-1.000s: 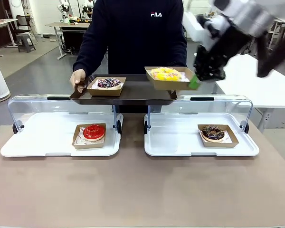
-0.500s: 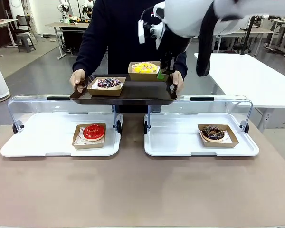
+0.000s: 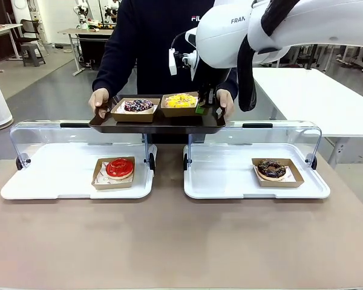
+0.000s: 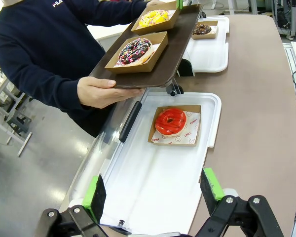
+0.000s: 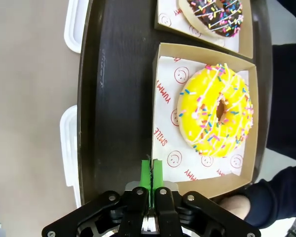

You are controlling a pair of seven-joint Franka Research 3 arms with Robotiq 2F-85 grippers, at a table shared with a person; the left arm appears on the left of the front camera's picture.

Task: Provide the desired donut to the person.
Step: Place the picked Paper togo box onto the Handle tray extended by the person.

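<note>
Swung across and lowered since the earlier frame: right arm's fingers point(image 5: 152, 174) pinched shut on the rim of the yellow donut's box point(image 5: 205, 116), now resting on the person's point(image 3: 169, 42) brown tray point(image 3: 157, 121) just beyond the fingertips. Placing step nearly done; next, presumably release and lift clear. Left fingers point(image 4: 150, 190) spread wide, holding nothing.

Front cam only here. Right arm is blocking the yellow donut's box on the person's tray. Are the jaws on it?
Observer: Yes. In the right wrist view the right gripper has its jaws shut, green pads pinching the side wall of the box, beside the yellow donut.
Operator: And the left arm?
Observer: The left gripper hangs with jaws open over the bare end of the white tray, away from the red donut, touching nothing.
</note>
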